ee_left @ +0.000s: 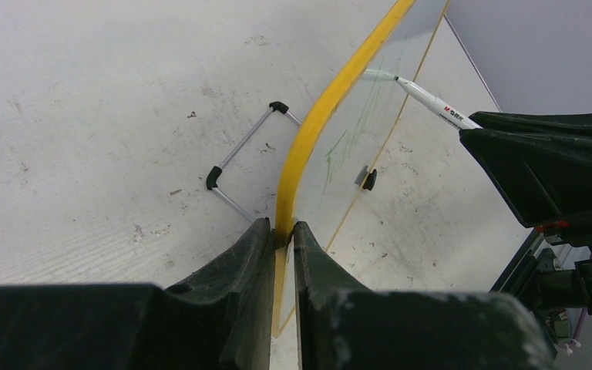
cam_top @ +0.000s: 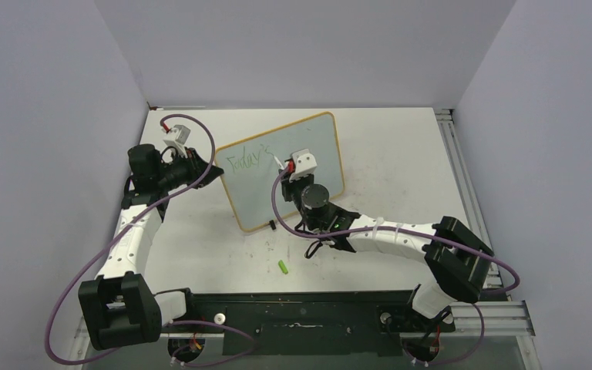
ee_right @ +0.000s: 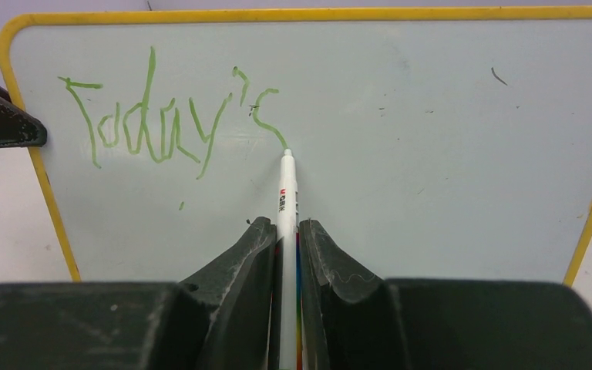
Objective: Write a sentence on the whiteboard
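Whiteboard point(cam_top: 258, 193) upright, frame centre; your left pincer point(ee_left: 281, 230) clamps its yellow edge. Right pincer point(ee_right: 285, 227) grips marker point(ee_right: 287, 185), tip at sentence point(ee_right: 154, 116) end. Press hard: board may tilt, stroke skid.

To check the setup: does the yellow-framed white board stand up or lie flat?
Standing up: the yellow-framed whiteboard rests on its lower edge, a metal wire stand behind it, the left gripper clamping its frame.
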Action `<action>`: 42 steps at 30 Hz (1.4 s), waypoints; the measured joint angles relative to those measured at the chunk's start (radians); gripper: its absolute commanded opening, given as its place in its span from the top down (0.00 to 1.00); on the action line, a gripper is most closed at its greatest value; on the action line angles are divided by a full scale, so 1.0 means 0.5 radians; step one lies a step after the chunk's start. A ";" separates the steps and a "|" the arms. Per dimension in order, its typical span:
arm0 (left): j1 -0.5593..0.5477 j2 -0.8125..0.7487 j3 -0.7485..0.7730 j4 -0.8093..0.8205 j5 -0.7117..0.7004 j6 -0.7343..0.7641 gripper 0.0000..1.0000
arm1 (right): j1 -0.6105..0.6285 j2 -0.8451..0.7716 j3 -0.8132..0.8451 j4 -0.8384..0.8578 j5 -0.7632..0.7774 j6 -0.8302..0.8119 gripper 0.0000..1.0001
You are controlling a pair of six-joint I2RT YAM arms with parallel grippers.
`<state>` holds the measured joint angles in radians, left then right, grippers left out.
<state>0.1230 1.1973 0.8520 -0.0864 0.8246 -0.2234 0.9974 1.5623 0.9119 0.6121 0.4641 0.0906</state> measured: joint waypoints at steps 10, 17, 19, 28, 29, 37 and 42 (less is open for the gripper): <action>-0.008 -0.001 0.000 0.002 0.025 0.000 1.00 | 0.101 0.002 -0.001 -0.018 0.046 -0.018 0.95; -0.008 -0.002 0.000 0.002 0.027 0.000 1.00 | 0.143 0.006 -0.001 -0.031 0.072 -0.042 0.95; -0.008 -0.004 0.000 0.000 0.027 0.000 1.00 | 0.143 0.006 -0.001 -0.034 0.089 -0.047 0.95; -0.013 -0.005 0.000 -0.001 0.024 0.000 1.00 | 0.133 -0.185 -0.060 -0.135 0.106 -0.050 0.95; -0.014 -0.006 0.000 -0.002 0.023 0.001 1.00 | 0.124 -0.221 -0.060 -0.138 0.091 -0.046 0.95; -0.022 -0.015 0.000 -0.011 0.004 0.013 1.00 | -0.144 -0.349 -0.060 -0.152 -0.078 -0.014 0.95; -0.023 -0.015 0.000 -0.012 0.002 0.021 1.00 | -0.237 -0.346 -0.058 -0.178 -0.175 -0.001 0.95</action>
<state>0.1116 1.1896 0.8520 -0.0925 0.8257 -0.2127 0.8787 1.3895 0.8829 0.5232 0.3763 0.0902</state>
